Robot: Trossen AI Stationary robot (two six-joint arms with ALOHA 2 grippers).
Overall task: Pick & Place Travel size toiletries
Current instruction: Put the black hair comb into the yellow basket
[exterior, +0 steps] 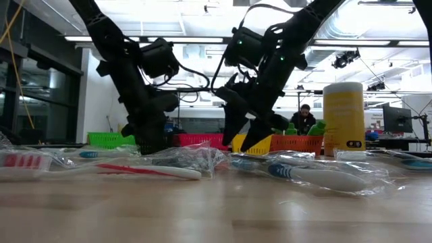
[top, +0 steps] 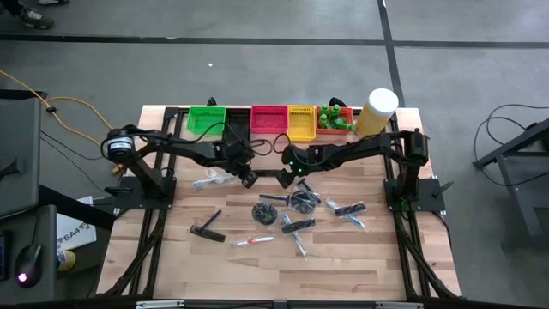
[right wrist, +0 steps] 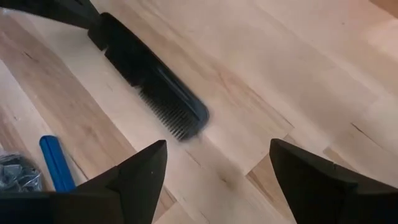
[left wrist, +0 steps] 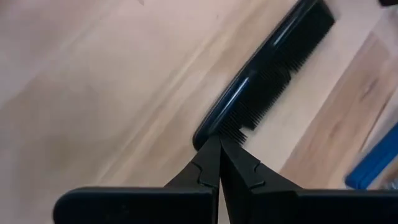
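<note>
Black plastic comb, flat on pale wooden table near the far bins, pinched at one end by clenched left gripper; right gripper released above it.

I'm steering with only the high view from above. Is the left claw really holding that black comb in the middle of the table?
Observer: Yes. In the left wrist view, the left claw is shut, pinching one end of the black comb.
Operator: Is the right claw grabbing it too?
Observer: No. The right wrist view shows the right claw wide open, with the comb's other end just ahead of it, untouched.
Operator: Anything close by?
Observer: A slim blue piece, likely a razor handle, lies beside the comb.
</note>
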